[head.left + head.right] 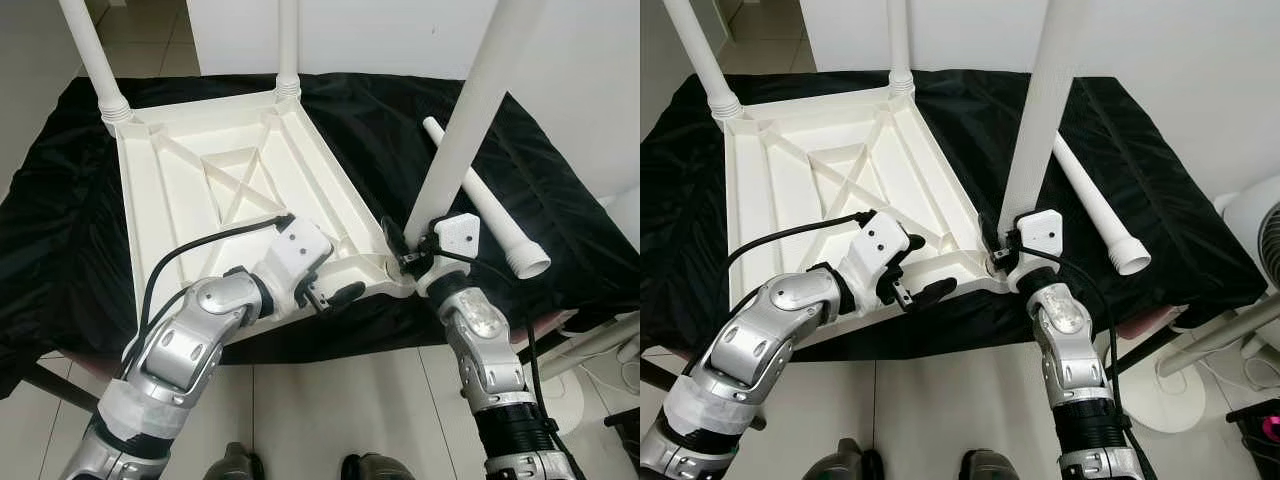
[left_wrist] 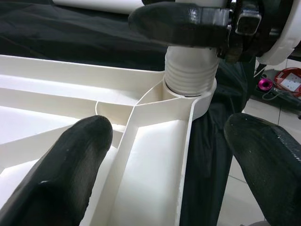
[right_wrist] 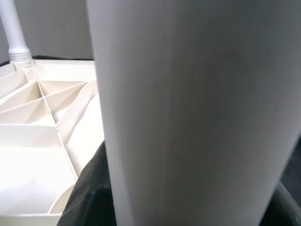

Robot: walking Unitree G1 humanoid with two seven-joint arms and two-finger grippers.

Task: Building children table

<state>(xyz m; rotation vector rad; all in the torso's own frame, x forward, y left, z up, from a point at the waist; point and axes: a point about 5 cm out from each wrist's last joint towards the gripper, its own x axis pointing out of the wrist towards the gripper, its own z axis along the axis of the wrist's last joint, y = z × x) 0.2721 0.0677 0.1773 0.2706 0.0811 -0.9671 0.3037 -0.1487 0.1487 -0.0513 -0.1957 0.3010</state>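
On the black cloth-covered work surface (image 1: 560,210) lies the upside-down white ribbed plastic tabletop (image 1: 200,205), two white legs already standing in its far corners, and your right gripper (image 1: 410,252) is closed round the base of a third white tubular leg (image 1: 470,120) at the near right corner socket (image 2: 190,92). Keep that leg upright as you turn it; the ribbed collar seen in the left wrist view looks only partly seated, so twist without leaning or the thread may bind. Your left gripper (image 1: 325,298) sits with fingers spread wide over the tabletop's near rim, holding nothing; press it down on the rim to stop the top from spinning. A fourth loose white leg (image 1: 490,215) lies on the cloth just beside your working corner, near enough that a wide wrist swing could knock it. That corner sits at the near edge of the cloth, so avoid pulling the top toward you. Beyond the right edge, a white fan stand (image 1: 1250,230) crowds your elbow room.
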